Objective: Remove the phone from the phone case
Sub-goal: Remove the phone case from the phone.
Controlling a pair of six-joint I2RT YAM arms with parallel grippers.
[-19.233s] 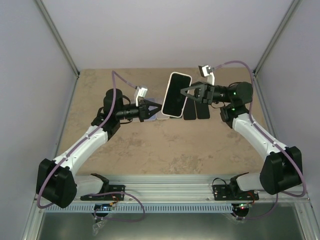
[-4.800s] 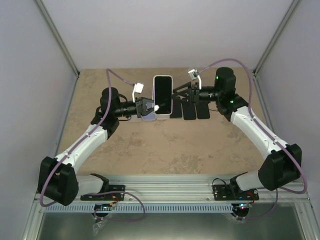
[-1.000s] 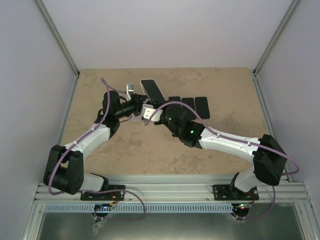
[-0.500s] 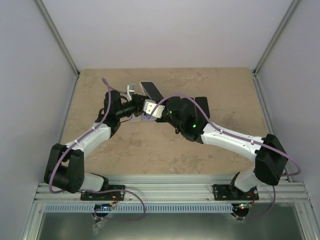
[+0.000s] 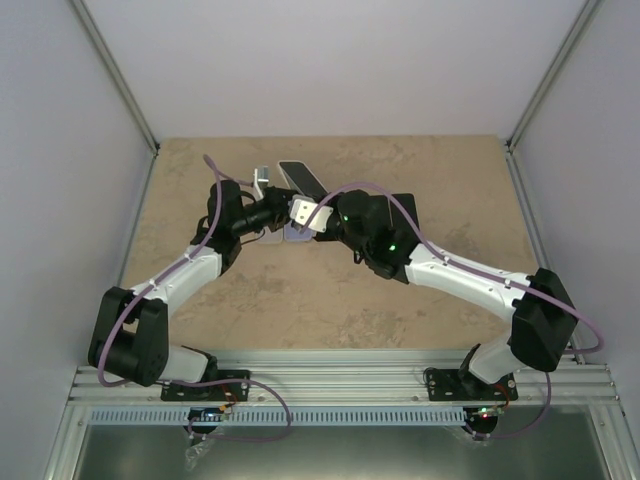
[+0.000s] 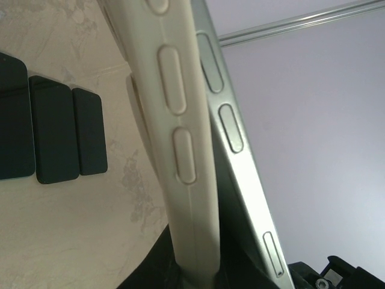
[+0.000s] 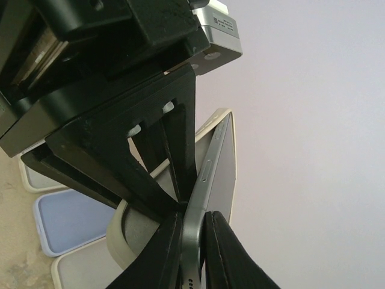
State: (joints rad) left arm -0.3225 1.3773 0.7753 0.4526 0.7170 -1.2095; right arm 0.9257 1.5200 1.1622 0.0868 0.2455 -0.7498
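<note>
The right jaws, swung across, now pinch shut on the edge of the phone point(image 6: 240, 174) while the left jaws clamp the cream phone case point(image 6: 180, 150) above the surface point(image 5: 270, 290), the 2 apparently parting.

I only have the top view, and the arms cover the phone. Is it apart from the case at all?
Observer: Partly. In the left wrist view the phone edge stands off the cream case at the far end. They meet at the near end.
Operator: What does the right tool grip?
Observer: The right tool pinches only the phone's metal edge.
Operator: And the left?
Observer: The left tool is shut on the case's rim.
</note>
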